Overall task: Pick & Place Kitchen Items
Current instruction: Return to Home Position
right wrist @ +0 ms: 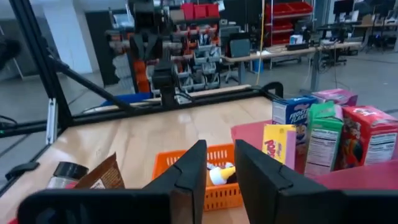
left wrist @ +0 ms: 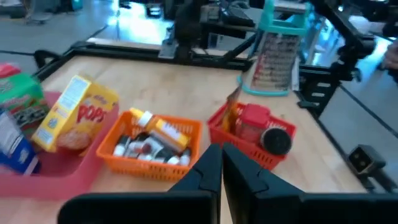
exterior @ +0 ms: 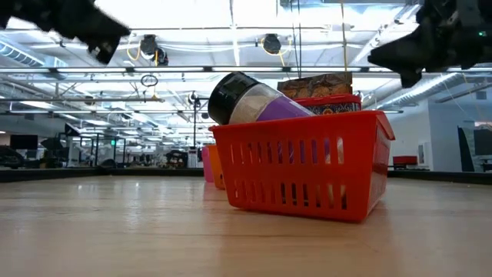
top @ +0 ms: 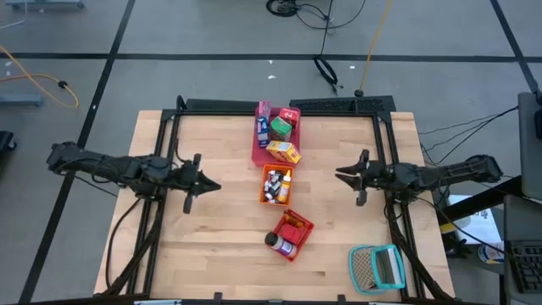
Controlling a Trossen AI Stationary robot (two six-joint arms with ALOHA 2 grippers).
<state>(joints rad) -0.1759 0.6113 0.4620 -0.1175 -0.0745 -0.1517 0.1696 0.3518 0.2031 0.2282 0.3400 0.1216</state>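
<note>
While both arms hover level over the wooden table (top: 212,254), I log the layout. Left gripper (top: 213,185) sits over the table's left half, fingers pressed almost together, holding nothing. Right gripper (top: 341,176) faces it over the right half, fingers a little apart, also empty. Down the middle between them: pink tray (top: 257,158) with the cartons (top: 279,127) in it, yellow carton (top: 285,152) tilted at one end. Next, orange basket (top: 263,196) full of tiny bottles (top: 276,181). Then red basket (top: 305,227), nearest the low camera, with the dark-lidded jar (top: 278,243) tilted beside the red container (top: 294,230).
</note>
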